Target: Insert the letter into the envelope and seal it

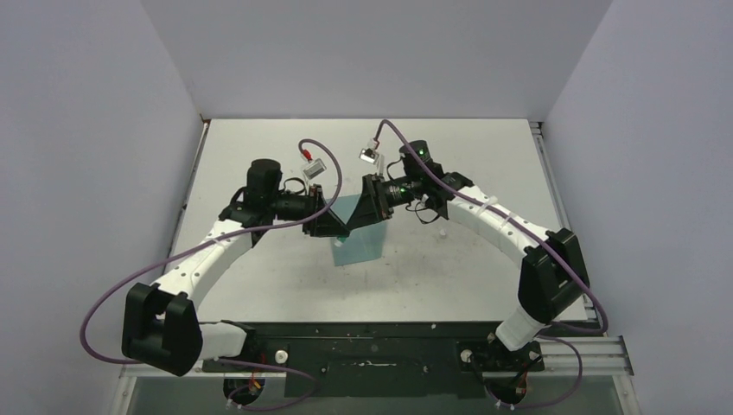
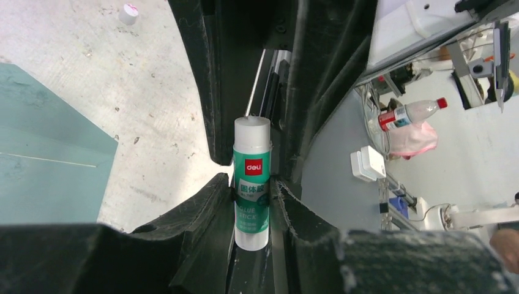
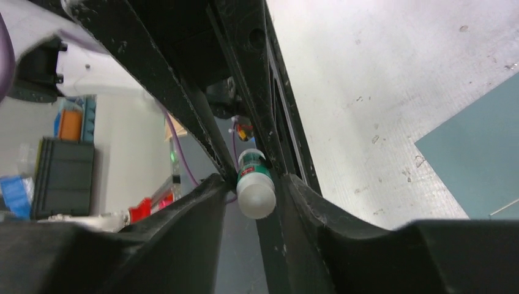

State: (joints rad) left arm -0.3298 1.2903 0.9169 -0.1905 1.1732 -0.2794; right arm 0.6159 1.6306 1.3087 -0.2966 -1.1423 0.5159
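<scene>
The teal envelope [image 1: 361, 235] lies flat on the table under both grippers; it also shows in the left wrist view [image 2: 43, 153] and in the right wrist view [image 3: 483, 147]. The tan letter is not in view. My left gripper [image 1: 339, 230] [image 2: 252, 190] is shut on the lower body of a white and green glue stick [image 2: 251, 184], held above the envelope. My right gripper [image 1: 356, 225] [image 3: 254, 180] meets it tip to tip and opens round the stick's other end [image 3: 256, 193]. The stick's far tip is white.
A small white round thing [image 2: 128, 12] lies on the bare grey table beyond the envelope; it may be the white speck to the right in the top view [image 1: 441, 232]. Walls enclose the table on three sides.
</scene>
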